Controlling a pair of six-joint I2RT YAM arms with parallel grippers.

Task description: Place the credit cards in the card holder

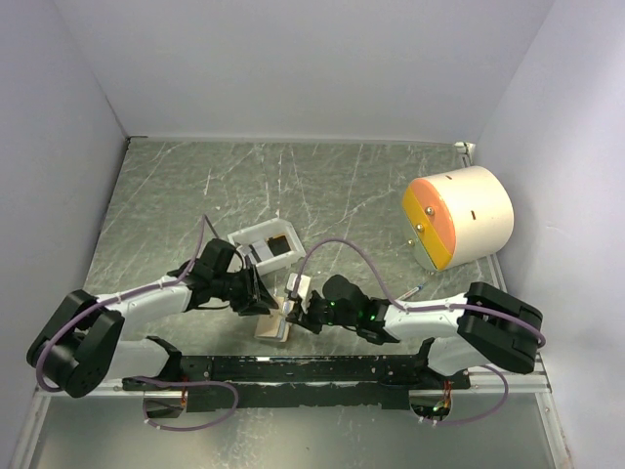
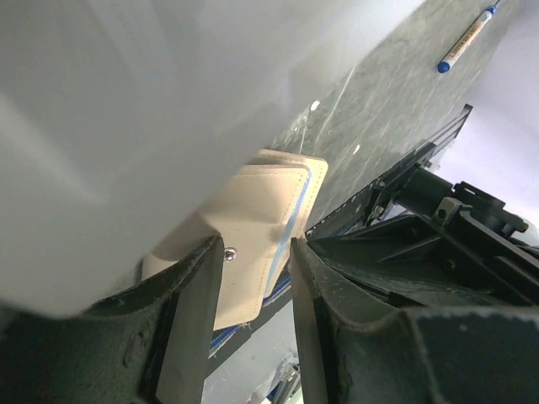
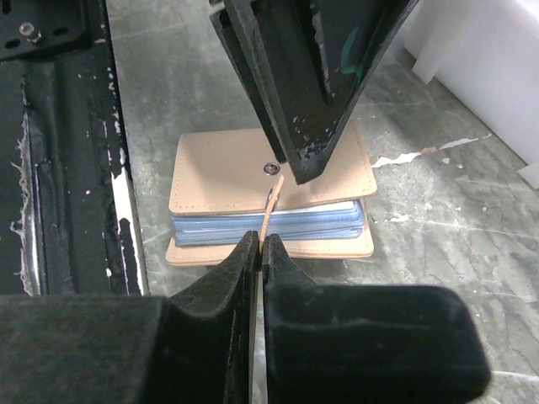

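Tab [image 3: 268,209] of the card holder [image 3: 219,181], which lies on the desk [image 3: 472,244], sits pinched in the closed right gripper [image 3: 261,252], apparently for pulling the flap open. The left gripper [image 2: 253,248], half-open and empty, hovers over the cover.

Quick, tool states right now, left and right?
Left tool: open, tips at the card holder.
Right tool: closed on the snap tab.

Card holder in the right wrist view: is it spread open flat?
No, the card holder is folded over, its tan top cover lying across the blue-edged stack inside.
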